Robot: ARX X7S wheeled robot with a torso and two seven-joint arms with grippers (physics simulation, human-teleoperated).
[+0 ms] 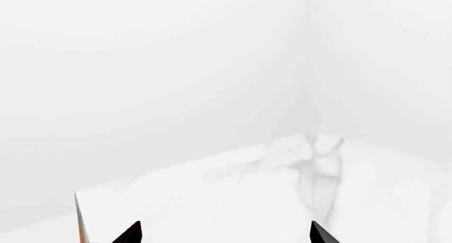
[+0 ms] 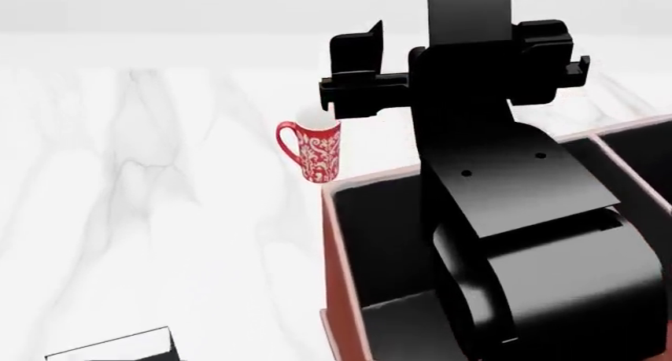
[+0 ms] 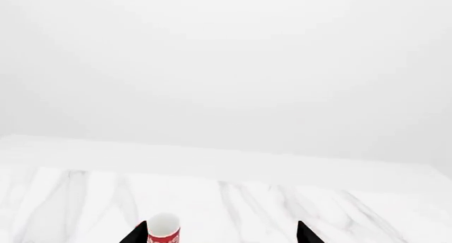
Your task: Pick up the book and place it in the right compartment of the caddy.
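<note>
White marble tabletop [image 2: 157,219] under plain white walls [image 1: 177,68], seemingly meeting at a corner.

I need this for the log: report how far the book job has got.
Nothing looks done yet. The book lies on the marble table at the head view's lower left edge, outside the caddy, and no gripper is on it. The right gripper is raised with its fingertips apart, the mug ahead of it. The left gripper also shows spread, empty fingertips. Grasping, carrying and placing in the right compartment all remain.
</note>
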